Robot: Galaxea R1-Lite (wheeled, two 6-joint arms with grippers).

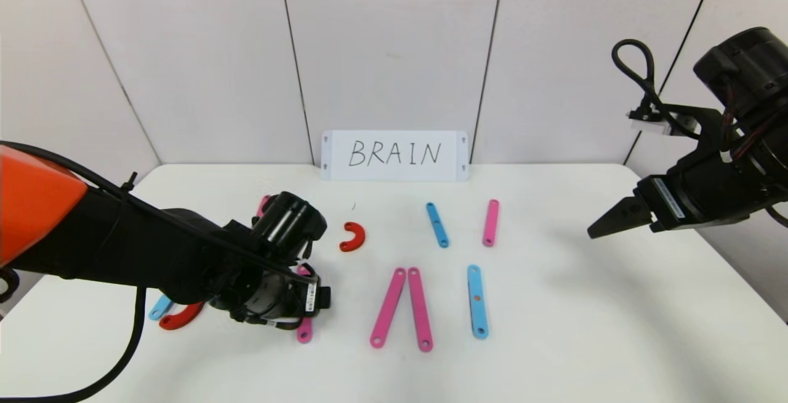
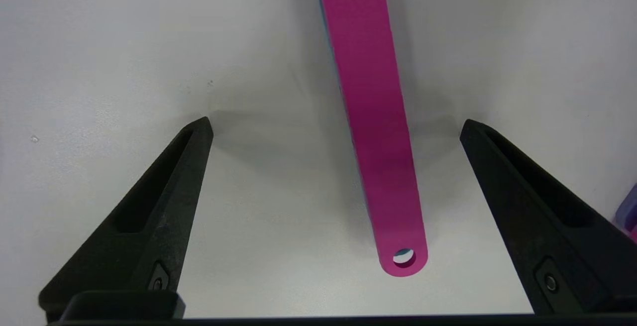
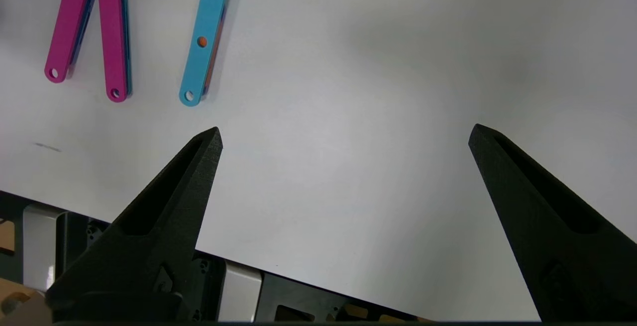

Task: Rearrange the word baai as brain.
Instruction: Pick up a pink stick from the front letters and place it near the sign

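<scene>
At the lower left of the head view, the left gripper (image 2: 336, 127) hangs low over the white table (image 1: 585, 329), its jaws spread wide and holding nothing; the left wrist view shows a pink bar (image 2: 378, 127) lying flat on the table between the two fingers, touching neither. Just beside that arm, toward the lower left edge, a blue bar end (image 1: 160, 308) and a red C-shaped piece (image 1: 181, 317) peek out from under it.

In the lower middle of the frame, two pink bars (image 1: 403, 307) lean together at their tops like an inverted V, and a long blue bar (image 1: 477, 301) lies just to their right, apart from them. Farther back, a second red C-shaped piece (image 1: 353, 237) sits left of centre, with a short blue bar (image 1: 437, 224) and a short pink bar (image 1: 490, 223) to its right, all apart from one another. These scattered pieces do not yet make up the word brain.

At the right edge, the right gripper (image 3: 343, 134) hovers above the table, jaws wide and empty. At the back, a white card (image 1: 395, 155) reading BRAIN leans on the wall.
</scene>
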